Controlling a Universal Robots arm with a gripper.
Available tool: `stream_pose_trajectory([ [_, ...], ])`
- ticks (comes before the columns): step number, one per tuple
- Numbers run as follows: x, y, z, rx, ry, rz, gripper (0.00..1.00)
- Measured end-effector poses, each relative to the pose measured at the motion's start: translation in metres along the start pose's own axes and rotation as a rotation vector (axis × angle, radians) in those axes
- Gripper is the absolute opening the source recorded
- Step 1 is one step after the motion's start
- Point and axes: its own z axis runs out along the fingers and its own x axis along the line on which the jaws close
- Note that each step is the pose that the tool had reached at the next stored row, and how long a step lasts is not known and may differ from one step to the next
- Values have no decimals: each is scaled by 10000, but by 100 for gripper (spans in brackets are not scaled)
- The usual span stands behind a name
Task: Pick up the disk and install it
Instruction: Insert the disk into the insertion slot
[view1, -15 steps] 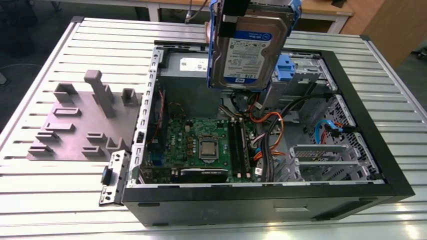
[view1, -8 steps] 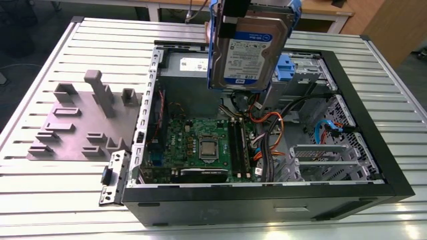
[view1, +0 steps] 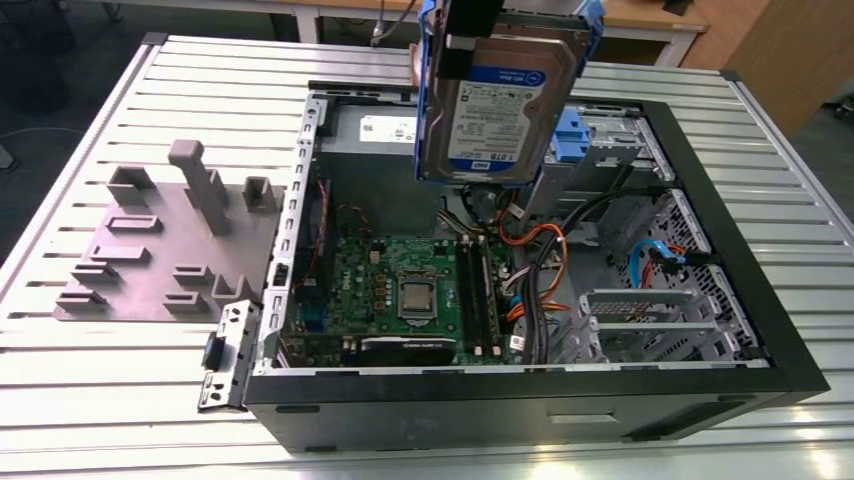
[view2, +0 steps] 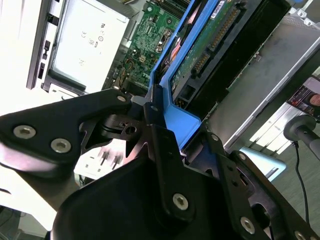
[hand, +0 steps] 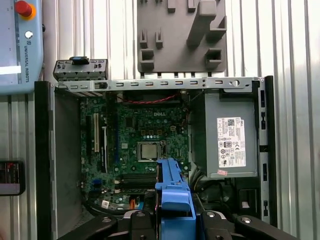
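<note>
**Exterior view: disk gripped, hanging over the open case**

At the exterior view's left, a grey fixture plate (view1: 147, 250) lies near the worktop (view1: 80, 405) edge. The open computer case (view1: 534, 400) takes the middle and right. The disk (view1: 501, 100) hangs on end above the case's far side, directly below the claw, with its long axis vertical and its label face toward the camera. In the second wrist view the claw (view2: 150, 107) is clamped on the disk's blue rail (view2: 182, 125). Just to the disk's right in the exterior view stands a metal bay (view1: 614, 140). Judgement: the disk is not yet seated. The disk label and the white sticker (hand: 230, 142) carry print, which is not transcribed.
</note>
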Motion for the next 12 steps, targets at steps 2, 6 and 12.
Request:
stream_pose_trajectory([
  [2,6,0,0,0,0,0,36],
  [6,18,-1,0,0,1,0,36],
  [12,47,-3,-1,-1,1,-1,36],
])
